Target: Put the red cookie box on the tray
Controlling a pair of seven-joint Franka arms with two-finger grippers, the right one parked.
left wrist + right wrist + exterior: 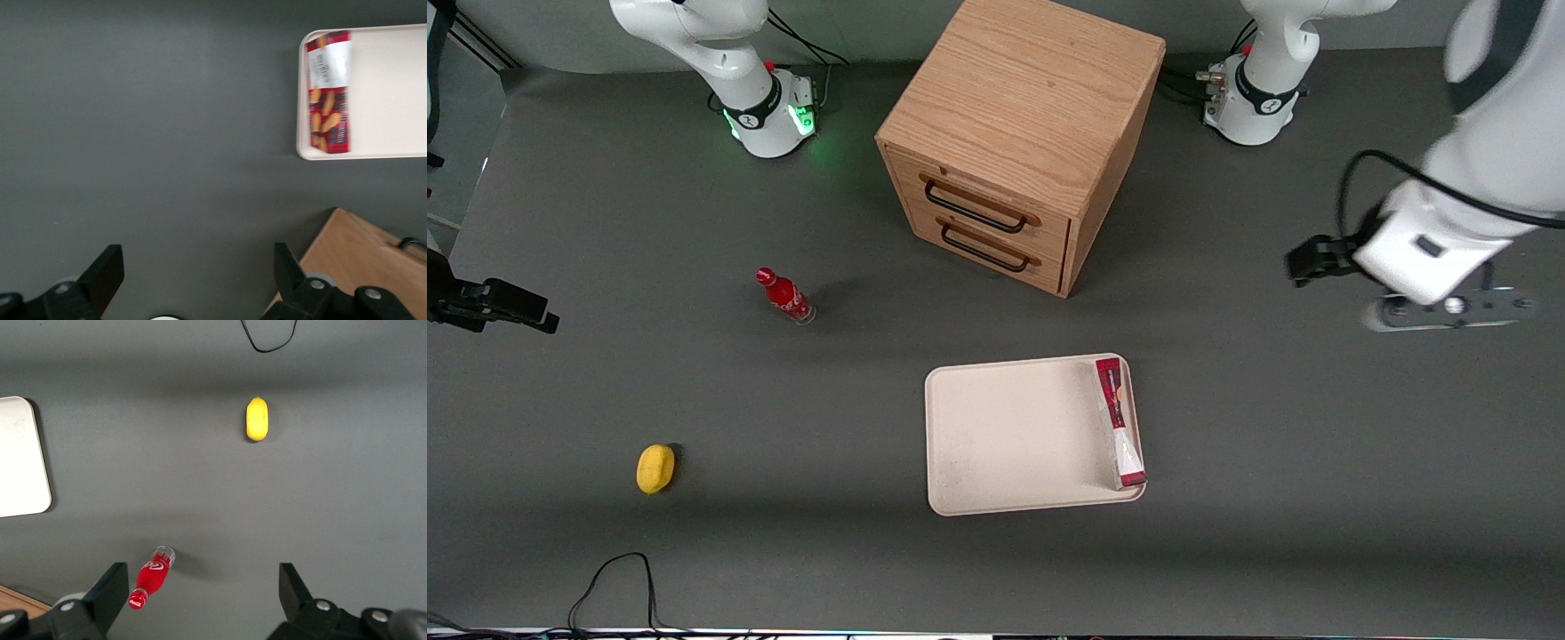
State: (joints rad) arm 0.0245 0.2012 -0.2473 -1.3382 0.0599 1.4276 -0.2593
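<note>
Task looks done: flat red cardboard cookie box (pixel 1120 421) lies on cream-pink rimmed tray (pixel 1005 427), lower centre of frame; hand (pixel 193 280) spread, empty, well apart above grey surface (pixel 1272 498).

The table (pixel 1316 516) is big and covered in a dark grey, flat, dull top. It fills almost everything you can see. A wooden cabinet (pixel 1023 116) stands on it, farther from the front camera than the middle of the table. The wood is light brown with wavy lines. It has two drawers, one above the other, each with a thin dark handle (pixel 978 206). A small green light (pixel 809 123) glows on the table. A black cable (pixel 614 578) loops at the near edge. Soft shadows lie beside the cabinet.
</note>
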